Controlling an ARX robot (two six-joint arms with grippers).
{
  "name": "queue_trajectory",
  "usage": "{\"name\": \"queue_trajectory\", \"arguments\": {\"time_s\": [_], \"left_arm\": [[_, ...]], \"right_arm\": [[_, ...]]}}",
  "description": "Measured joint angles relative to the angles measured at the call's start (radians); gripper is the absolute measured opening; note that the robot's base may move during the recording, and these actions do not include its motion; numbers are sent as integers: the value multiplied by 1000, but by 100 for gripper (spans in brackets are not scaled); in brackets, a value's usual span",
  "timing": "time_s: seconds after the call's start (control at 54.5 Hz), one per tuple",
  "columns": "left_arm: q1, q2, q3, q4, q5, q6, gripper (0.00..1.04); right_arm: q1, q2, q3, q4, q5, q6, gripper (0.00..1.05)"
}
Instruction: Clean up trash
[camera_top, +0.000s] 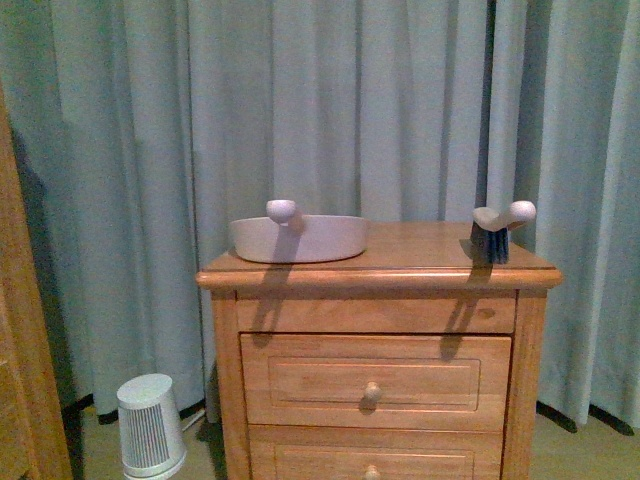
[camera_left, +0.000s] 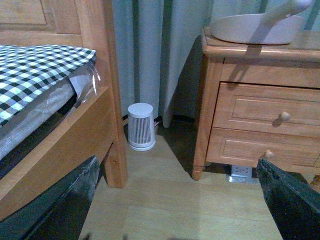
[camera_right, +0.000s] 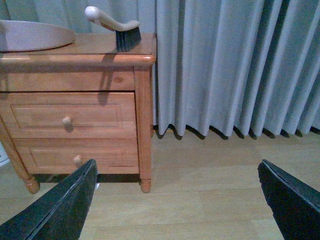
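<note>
Both the left gripper (camera_left: 177, 161) and the right gripper (camera_right: 177, 162) gape wide, partly cut off by the frame, and a pale beige plastic dustpan (camera_top: 298, 238) sits near the wooden nightstand's (camera_top: 420, 262) left edge.

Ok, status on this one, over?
Left gripper open, right gripper open, both empty. Tissue wad not in view. Dustpan and brush sit on nightstand.

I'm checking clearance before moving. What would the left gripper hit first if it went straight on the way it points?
Probably the wooden floor between the bed frame and the nightstand; farther on stands a small white canister. Depth is unclear.
</note>
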Motion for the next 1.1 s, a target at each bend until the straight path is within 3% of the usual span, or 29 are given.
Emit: {"name": "queue_trajectory", "arguments": {"time_s": [1.102], "left_arm": [[0,0,0,0,0,0,97]], "right_arm": [[0,0,0,0,0,0,97]]}}
